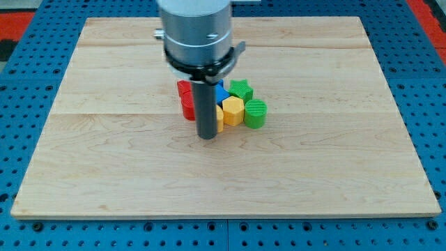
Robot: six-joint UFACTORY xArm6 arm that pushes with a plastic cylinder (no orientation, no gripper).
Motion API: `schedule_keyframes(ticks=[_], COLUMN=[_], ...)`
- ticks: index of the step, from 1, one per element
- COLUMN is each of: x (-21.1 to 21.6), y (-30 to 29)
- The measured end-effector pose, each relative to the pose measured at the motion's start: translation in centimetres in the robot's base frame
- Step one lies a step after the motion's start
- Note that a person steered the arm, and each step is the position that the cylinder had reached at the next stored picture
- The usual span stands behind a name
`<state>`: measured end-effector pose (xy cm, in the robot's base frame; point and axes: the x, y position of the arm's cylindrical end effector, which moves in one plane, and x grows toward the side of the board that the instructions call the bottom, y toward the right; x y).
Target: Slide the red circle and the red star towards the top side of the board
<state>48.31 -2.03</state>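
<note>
Several blocks cluster near the board's middle. Two red blocks sit at the cluster's left: one (183,88) higher up and one (188,107) below it, both partly hidden by the rod, so I cannot tell which is the circle and which the star. A blue block (221,93) shows just right of the rod. A green star (241,88) lies at the upper right, a yellow hexagon (233,110) below it, a green round block (256,113) at the right. A yellow sliver (219,117) touches the rod. My tip (207,137) rests at the cluster's lower edge, just below and right of the lower red block.
The wooden board (125,160) lies on a blue perforated table (21,63). The arm's grey cylindrical body (196,31) hangs over the board's upper middle and hides what is behind it.
</note>
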Motion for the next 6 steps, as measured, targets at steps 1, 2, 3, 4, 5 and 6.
schedule_keyframes(ticks=[1, 2, 3, 4, 5, 6], x=[-1.2, -2.9, -2.7, -0.9, -2.8, -5.5], y=[0.7, 0.7, 0.7, -0.5, -4.0, -6.1])
